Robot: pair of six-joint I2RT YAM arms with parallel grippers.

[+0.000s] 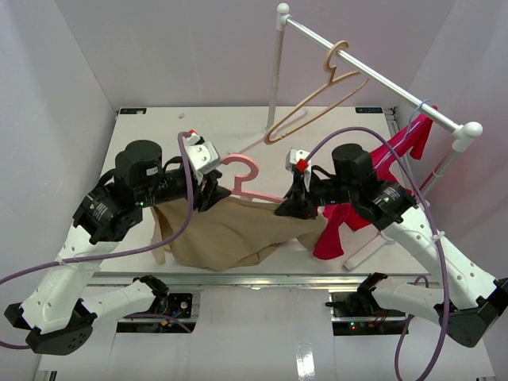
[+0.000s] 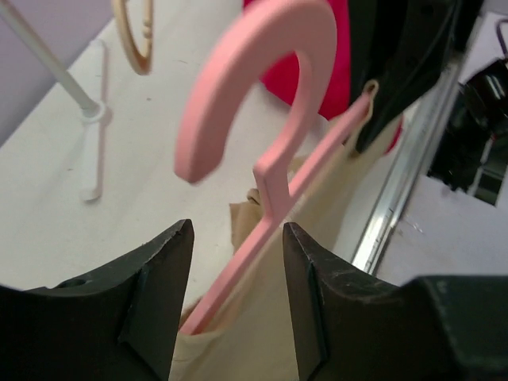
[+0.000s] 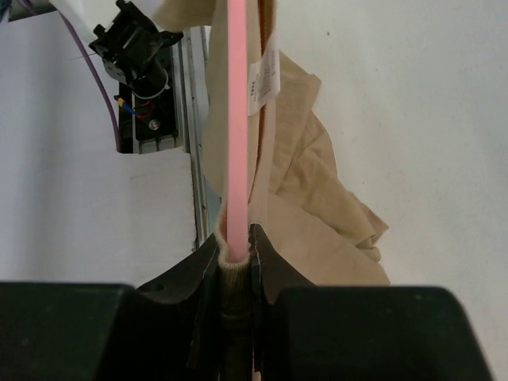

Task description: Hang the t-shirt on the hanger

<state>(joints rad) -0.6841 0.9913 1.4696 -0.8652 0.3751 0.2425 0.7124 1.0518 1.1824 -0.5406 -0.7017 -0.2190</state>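
The tan t-shirt (image 1: 226, 232) hangs above the table's near edge. The pink hanger (image 1: 243, 176) is held up with it, hook towards the back, and one arm runs into the cloth. My left gripper (image 1: 208, 192) is open. In the left wrist view (image 2: 238, 230) its jaws straddle the hanger (image 2: 210, 95) without touching it, above the t-shirt (image 2: 246, 349). My right gripper (image 1: 290, 208) is shut. In the right wrist view (image 3: 236, 252) it pinches a ribbed edge of the t-shirt (image 3: 317, 206) wrapped round the end of the hanger (image 3: 236, 119).
A white clothes rail (image 1: 373, 75) stands at the back right, carrying a peach hanger (image 1: 317, 99) and a blue hanger (image 1: 418, 119). A magenta garment (image 1: 337, 226) hangs from the rail down to the table, just right of my right gripper. The table's metal front edge (image 2: 397, 182) is close.
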